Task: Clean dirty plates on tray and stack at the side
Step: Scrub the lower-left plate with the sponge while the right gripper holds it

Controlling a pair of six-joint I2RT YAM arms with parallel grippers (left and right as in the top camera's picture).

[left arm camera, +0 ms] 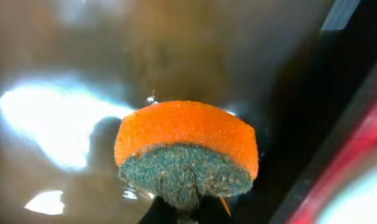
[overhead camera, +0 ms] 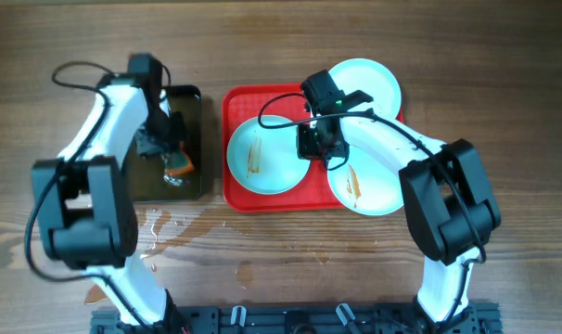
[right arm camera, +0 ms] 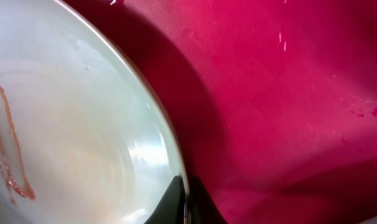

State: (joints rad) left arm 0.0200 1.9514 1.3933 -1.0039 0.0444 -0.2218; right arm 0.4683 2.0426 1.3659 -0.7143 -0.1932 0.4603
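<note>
Overhead: three plates [overhead camera: 364,83] sit on the red tray [overhead camera: 235,104] mid-frame, right gripper [overhead camera: 313,144] at the streaked plate [overhead camera: 262,153], left gripper [overhead camera: 174,160] over the black pan [overhead camera: 190,97]. Left wrist: my jaws clamp the orange sponge [left arm camera: 187,146] above brown water [left arm camera: 64,50]; I'd wet it well. Right wrist: jaws pinch that plate's rim, bottom centre; I'd grip firmly against skidding.

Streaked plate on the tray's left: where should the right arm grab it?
Pinch the left plate by its right rim, from above, with one jaw inside and one over the bare tray beside it. It lies flat and shallow, so only the thin raised rim offers a pinch. The right gripper holds that edge.
</note>
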